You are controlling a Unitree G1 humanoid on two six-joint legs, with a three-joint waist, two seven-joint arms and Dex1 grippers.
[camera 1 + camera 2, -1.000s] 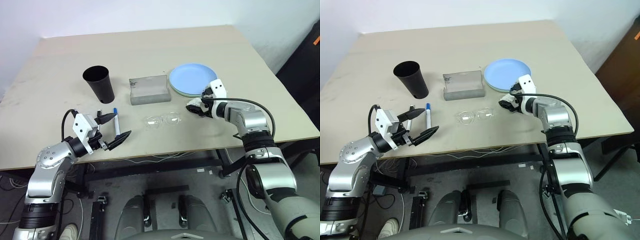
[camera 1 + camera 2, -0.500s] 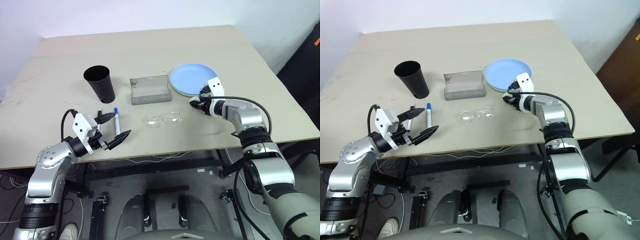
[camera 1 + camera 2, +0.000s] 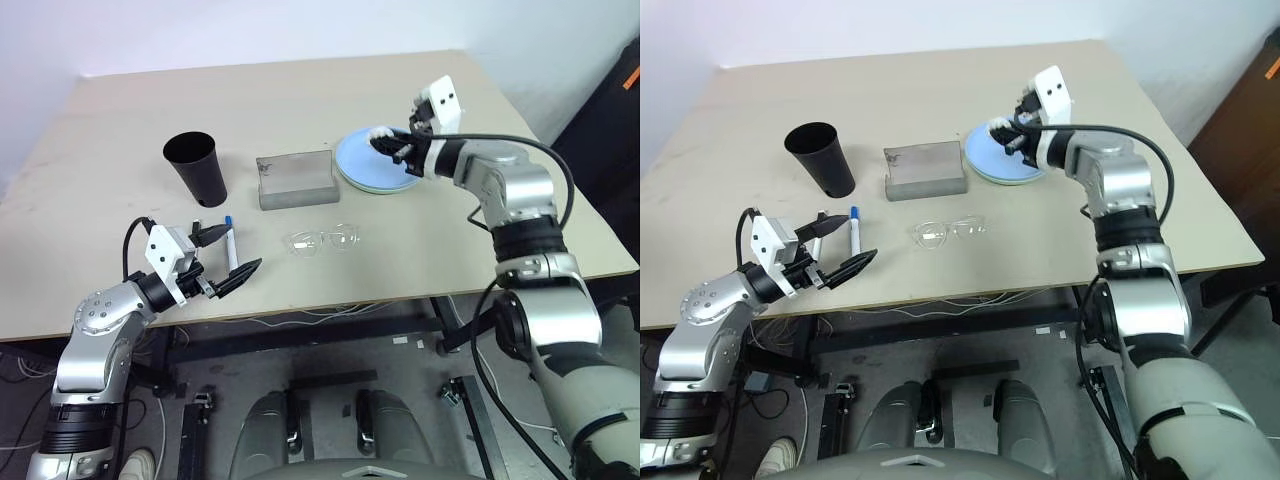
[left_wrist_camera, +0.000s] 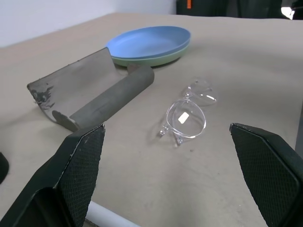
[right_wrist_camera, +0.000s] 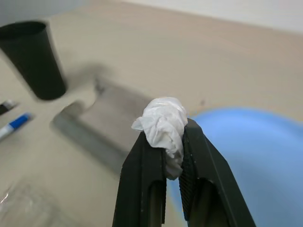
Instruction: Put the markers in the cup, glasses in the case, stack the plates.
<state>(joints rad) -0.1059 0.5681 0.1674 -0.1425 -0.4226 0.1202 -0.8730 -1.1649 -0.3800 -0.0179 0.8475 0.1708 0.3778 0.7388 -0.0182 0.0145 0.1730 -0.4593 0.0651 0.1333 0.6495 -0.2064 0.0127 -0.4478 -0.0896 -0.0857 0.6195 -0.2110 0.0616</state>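
Plates sit stacked at about 2 o'clock on the table, light blue one over pale mint green, both round and shallow, just beside the open grey case. Right gripper is clamped on a crumpled white paper wad above them. Left gripper hangs wide open near 8 o'clock.

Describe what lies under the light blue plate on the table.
A pale green plate lies directly under the blue plate, the two stacked on the table. Just its rim shows; the blue plate covers the rest.
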